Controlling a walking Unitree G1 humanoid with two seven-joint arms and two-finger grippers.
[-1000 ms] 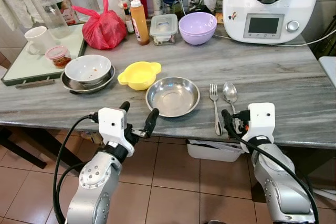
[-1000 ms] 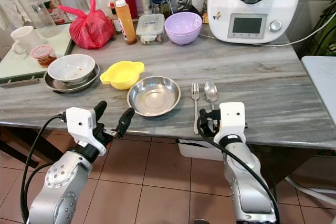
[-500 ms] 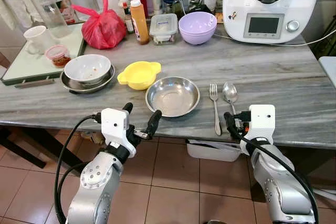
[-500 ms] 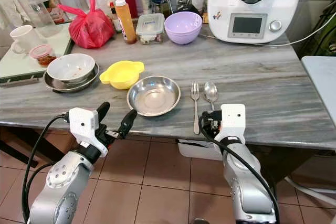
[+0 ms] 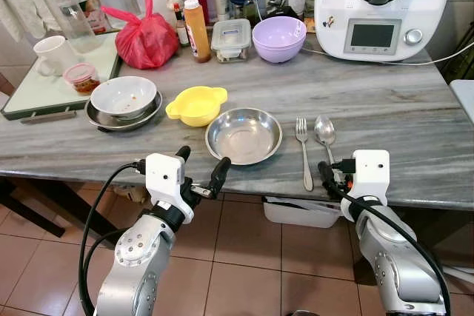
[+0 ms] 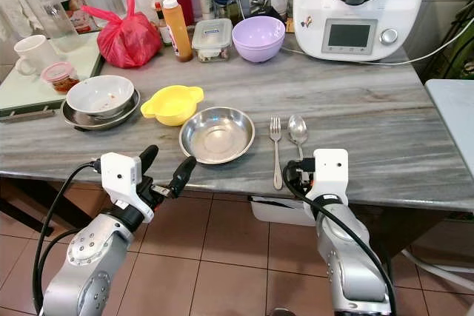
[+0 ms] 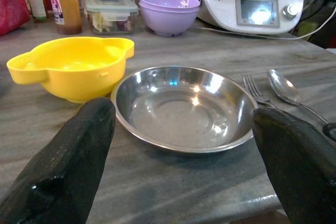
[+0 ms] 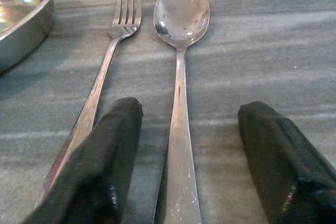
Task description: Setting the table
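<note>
From the head camera, a steel plate (image 5: pixel 244 135) lay near the front edge of the grey marble table (image 5: pixel 400 109), with a fork (image 5: pixel 304 149) and a spoon (image 5: pixel 325 138) side by side just to its right. The left gripper (image 5: pixel 201 170) hovered at the table edge just in front of the plate, its 2 fingers spread wide and holding nothing. The right gripper (image 5: pixel 331 177) sat at the edge by the spoon handle. A yellow bowl (image 5: pixel 196 105) stood empty just left of the plate; further left a white bowl (image 5: pixel 124 96) with crumbs sat in a metal dish. A lidded container (image 5: pixel 231 40) held food beside 2 stacked purple bowls (image 5: pixel 278 38).

In the left wrist view, the plate (image 7: pixel 184 107) lay empty, centred between the widely parted fingers (image 7: pixel 68 166), with the yellow bowl (image 7: pixel 71 72) touching its rim.

In the right wrist view, the spoon (image 8: pixel 180 77) handle ran between the open fingers (image 8: pixel 100 166), untouched, the fork (image 8: pixel 107 61) beside it and passing under 1 finger
</note>
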